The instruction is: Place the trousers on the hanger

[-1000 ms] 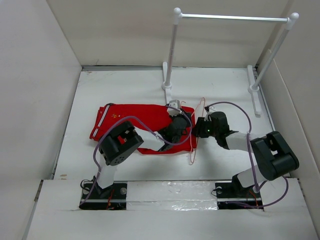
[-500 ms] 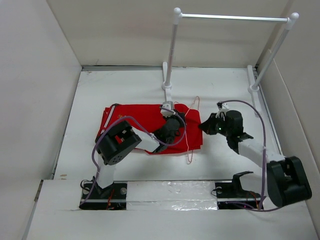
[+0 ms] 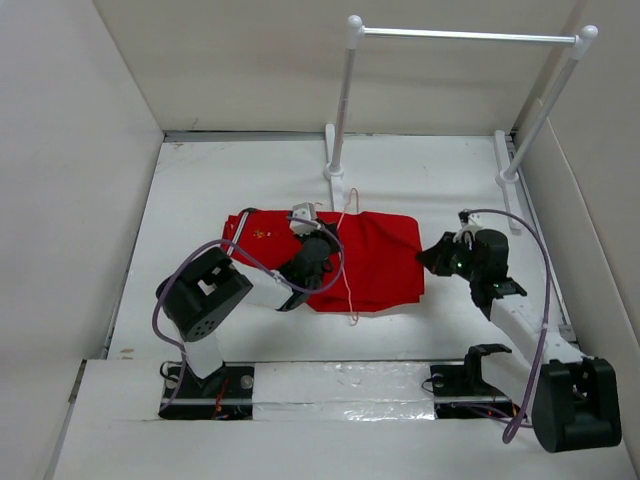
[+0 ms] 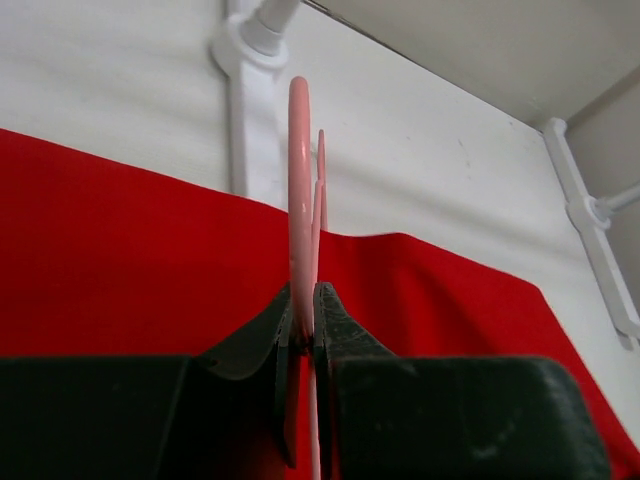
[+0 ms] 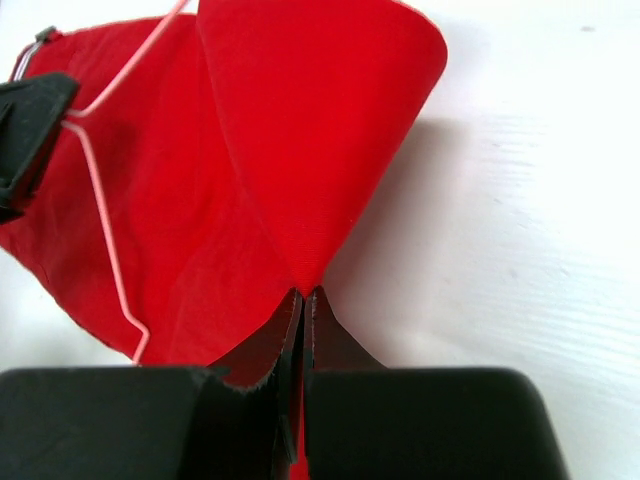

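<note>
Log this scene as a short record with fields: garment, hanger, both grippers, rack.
Garment: bright red cloth trousers, lying on the white table, right edge pinched up into a fold
Hanger: thin pale pink wire hanger, crossing the trousers; cannot tell if cloth passes through it
Left gripper: shut on the hanger's wire
Right gripper: shut on the trousers' right edge
Rack: white-posted rack with silver bar, standing behind the trousers

Desk (image 3: 200, 180) centre was covered by the trousers (image 3: 380, 260) w/ the hanger (image 4: 299, 200) over them. Far side was blocked by the rack (image 3: 344, 100) posts & feet; a gap was seen btwn them. Bare desk was seen L of the cloth, bounded by the wall (image 3: 70, 200).
</note>
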Controlling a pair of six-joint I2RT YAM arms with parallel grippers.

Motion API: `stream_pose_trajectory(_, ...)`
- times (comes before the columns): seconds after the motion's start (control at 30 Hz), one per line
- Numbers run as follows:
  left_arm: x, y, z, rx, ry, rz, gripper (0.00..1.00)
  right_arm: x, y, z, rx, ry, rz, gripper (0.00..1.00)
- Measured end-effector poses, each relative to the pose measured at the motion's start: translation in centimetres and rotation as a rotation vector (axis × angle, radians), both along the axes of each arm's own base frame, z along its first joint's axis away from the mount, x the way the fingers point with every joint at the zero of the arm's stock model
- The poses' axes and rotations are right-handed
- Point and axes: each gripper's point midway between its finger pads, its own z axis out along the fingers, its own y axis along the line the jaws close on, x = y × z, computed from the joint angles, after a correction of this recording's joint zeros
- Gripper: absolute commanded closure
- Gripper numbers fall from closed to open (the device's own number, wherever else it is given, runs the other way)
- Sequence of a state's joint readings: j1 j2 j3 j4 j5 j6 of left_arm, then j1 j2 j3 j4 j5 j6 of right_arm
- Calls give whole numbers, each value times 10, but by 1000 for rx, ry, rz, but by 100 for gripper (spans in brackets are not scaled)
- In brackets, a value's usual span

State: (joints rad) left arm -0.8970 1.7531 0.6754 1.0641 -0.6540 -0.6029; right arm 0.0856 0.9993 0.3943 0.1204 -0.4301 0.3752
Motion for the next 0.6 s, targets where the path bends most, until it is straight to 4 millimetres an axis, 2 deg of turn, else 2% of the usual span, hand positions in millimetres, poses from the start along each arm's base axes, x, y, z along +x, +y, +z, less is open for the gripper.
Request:
stream_pose_trajectory(0.1,1,22,-2,21,6,50,100,-2,-14,6,7,-20,-54,100)
stream_pose_trajectory(0.23,-4,37,2,37,3,63,100,1,-27,14,9,-46,-101,100)
stream_pose_trajectory(0.6,-21,37,2,118,15,-16,100,4,-37,-3,9,20,-135,100)
